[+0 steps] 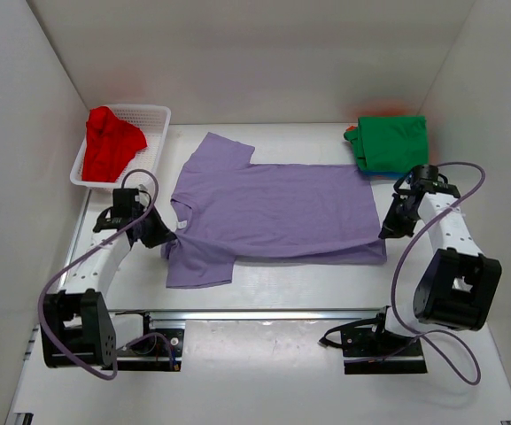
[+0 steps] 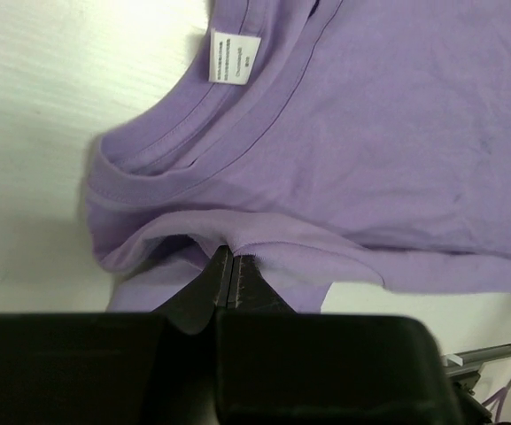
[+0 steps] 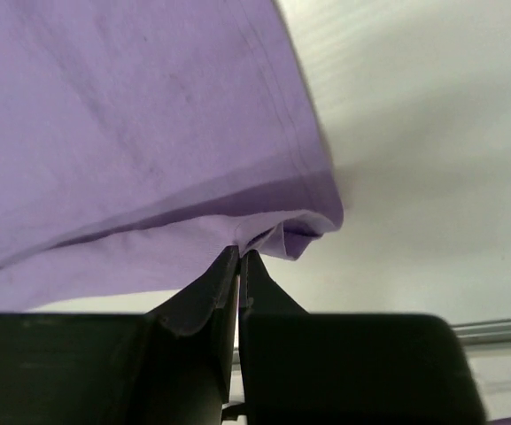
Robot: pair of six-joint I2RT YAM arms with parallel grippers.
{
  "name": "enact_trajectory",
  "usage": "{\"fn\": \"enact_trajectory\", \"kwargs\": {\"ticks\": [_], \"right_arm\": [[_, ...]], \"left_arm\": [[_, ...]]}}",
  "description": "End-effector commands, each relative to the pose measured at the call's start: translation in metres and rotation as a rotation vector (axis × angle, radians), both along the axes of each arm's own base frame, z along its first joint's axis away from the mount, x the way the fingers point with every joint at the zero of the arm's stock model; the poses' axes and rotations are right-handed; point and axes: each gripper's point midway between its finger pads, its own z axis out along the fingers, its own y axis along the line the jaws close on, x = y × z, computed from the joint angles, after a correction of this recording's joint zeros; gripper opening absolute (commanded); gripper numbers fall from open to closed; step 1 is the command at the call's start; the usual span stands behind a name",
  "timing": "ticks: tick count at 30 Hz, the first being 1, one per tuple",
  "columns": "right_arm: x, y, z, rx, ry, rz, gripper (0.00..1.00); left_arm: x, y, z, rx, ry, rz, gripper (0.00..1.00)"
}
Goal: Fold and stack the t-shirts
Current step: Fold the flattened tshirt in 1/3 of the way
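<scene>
The lavender-purple t-shirt [image 1: 273, 211] lies spread flat on the table, collar to the left and hem to the right. My left gripper [image 1: 168, 235] is shut on a fold of its cloth at the near shoulder, just below the collar. In the left wrist view the closed tips [image 2: 231, 254] pinch the purple fabric, with the white neck label [image 2: 231, 55] beyond. My right gripper [image 1: 386, 232] is shut on the near hem corner; the pinched corner [image 3: 277, 232] bunches over the tips [image 3: 239, 252]. A red t-shirt [image 1: 109, 143] lies crumpled in the basket. A folded green t-shirt [image 1: 393, 142] sits at the back right.
The white mesh basket [image 1: 153, 124] stands at the back left, close to the left arm. White walls enclose the table on three sides. A metal rail [image 1: 264, 314] runs along the near edge between the arm bases. Purple cables loop beside both arms.
</scene>
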Motion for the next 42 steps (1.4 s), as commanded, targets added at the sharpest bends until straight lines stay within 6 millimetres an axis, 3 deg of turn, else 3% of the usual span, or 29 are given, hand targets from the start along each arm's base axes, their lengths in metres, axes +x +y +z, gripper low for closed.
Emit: {"fn": "enact_trajectory", "kwargs": {"ticks": [1, 7, 17, 25, 32, 33, 35, 36, 39, 42], "right_arm": [[0.027, -0.008, 0.012, -0.017, -0.073, 0.002, 0.0], [0.045, -0.016, 0.001, -0.021, -0.056, -0.002, 0.0], [0.062, -0.02, -0.008, -0.017, -0.044, -0.008, 0.0], [0.081, -0.021, -0.015, -0.01, -0.046, -0.003, 0.0], [0.09, -0.023, -0.028, -0.016, -0.033, -0.001, 0.0], [0.088, -0.023, -0.032, -0.02, -0.021, -0.001, 0.04], [0.094, -0.027, -0.023, -0.057, -0.055, 0.002, 0.13], [0.095, -0.027, -0.023, -0.06, -0.056, -0.003, 0.17], [0.092, -0.03, -0.018, -0.074, -0.06, -0.025, 0.19], [0.083, -0.028, -0.016, -0.078, -0.06, -0.021, 0.19]], "left_arm": [[0.026, -0.004, 0.018, -0.032, -0.074, -0.013, 0.0], [0.048, -0.006, 0.015, -0.067, -0.066, -0.016, 0.0], [0.064, 0.002, 0.018, -0.07, -0.082, 0.004, 0.0], [0.073, 0.005, 0.009, -0.095, -0.072, 0.031, 0.0], [0.092, 0.004, 0.004, -0.106, -0.08, 0.041, 0.0], [0.098, 0.006, 0.007, -0.114, -0.092, 0.044, 0.04], [0.111, 0.011, 0.018, -0.112, -0.129, 0.05, 0.21], [0.115, 0.011, 0.022, -0.113, -0.14, 0.05, 0.34], [0.128, 0.018, 0.049, -0.108, -0.195, 0.071, 0.56], [0.126, 0.018, 0.066, -0.095, -0.219, 0.065, 0.64]]}}
